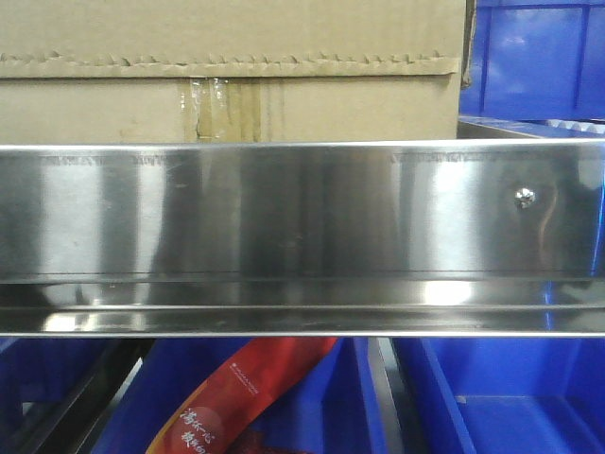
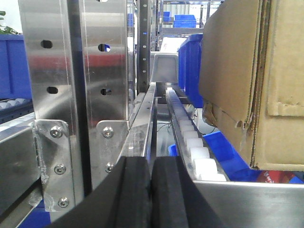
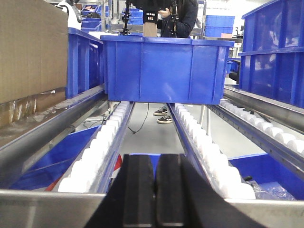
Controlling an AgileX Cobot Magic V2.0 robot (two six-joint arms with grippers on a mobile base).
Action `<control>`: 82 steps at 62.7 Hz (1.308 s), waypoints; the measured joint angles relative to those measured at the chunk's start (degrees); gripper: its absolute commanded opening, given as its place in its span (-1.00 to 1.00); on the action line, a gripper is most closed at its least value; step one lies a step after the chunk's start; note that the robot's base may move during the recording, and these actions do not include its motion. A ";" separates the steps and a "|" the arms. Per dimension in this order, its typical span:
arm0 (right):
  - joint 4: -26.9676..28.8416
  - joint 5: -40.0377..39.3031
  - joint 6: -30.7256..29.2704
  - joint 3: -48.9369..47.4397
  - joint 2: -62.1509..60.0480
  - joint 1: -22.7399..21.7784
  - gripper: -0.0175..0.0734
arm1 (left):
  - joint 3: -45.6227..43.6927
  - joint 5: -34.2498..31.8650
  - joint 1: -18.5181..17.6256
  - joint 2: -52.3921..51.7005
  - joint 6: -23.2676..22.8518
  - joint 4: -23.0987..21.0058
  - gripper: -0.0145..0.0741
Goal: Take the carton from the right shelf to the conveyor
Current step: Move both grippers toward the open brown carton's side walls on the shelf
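Note:
The brown carton [image 1: 227,85] stands on the right shelf behind its shiny steel front rail [image 1: 302,213], with a serrated flap edge and a taped seam facing me. The left wrist view has the carton [image 2: 256,80] to the right and above, on white roller tracks. My left gripper [image 2: 152,190] is shut with nothing in it, low in front of the rail. In the right wrist view the carton [image 3: 28,52] sits at the far left. My right gripper [image 3: 155,190] is also shut and empty, pads together. The conveyor is out of view.
A blue bin [image 3: 166,69] rests on the rollers ahead of my right gripper, another blue bin [image 3: 280,52] at the right. Steel uprights [image 2: 71,95] stand left of my left gripper. Below the rail are blue bins [image 1: 510,397] and a red packet [image 1: 246,397]. A person [image 3: 173,16] stands behind.

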 measured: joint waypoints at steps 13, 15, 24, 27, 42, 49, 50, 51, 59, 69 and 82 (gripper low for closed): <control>0.00 0.00 0.00 0.00 0.00 0.00 -0.72 | 0.00 0.00 0.00 0.00 0.00 0.00 -0.65; 0.00 0.00 0.00 0.00 0.00 0.00 -0.72 | 0.00 0.00 0.00 0.00 0.00 0.00 -0.65; 0.00 0.00 0.00 0.00 0.00 0.00 -0.72 | 0.00 -0.09 0.00 0.00 0.00 0.00 -0.65; 0.00 0.00 0.00 0.00 0.00 0.00 -0.72 | 0.00 -0.09 0.00 0.00 0.00 0.00 -0.65; 0.00 -0.13 0.00 0.00 0.00 0.00 -0.72 | 0.00 -1.56 0.00 0.00 0.00 0.00 -0.65; 0.00 -2.26 0.00 0.00 0.00 0.00 -0.72 | 0.00 -1.88 0.00 0.00 0.00 0.00 -0.65; 0.00 -2.26 0.00 0.00 0.00 0.00 -0.72 | 0.00 -1.88 0.00 0.00 0.00 0.00 -0.65; 0.00 -2.79 0.00 0.00 0.00 0.00 -0.72 | 0.00 -1.88 0.00 0.00 0.00 0.00 -0.65; 0.00 -4.33 0.00 0.00 0.00 0.00 -0.72 | 0.00 -2.29 0.11 0.00 0.00 0.00 -0.65; 0.95 -4.93 0.00 -0.02 0.00 0.00 -0.72 | 0.00 -5.78 0.11 0.00 0.00 0.00 -0.65; 1.92 7.94 0.00 -13.00 -0.20 0.00 -0.56 | -6.57 -1.88 0.11 -0.02 0.00 0.35 -0.34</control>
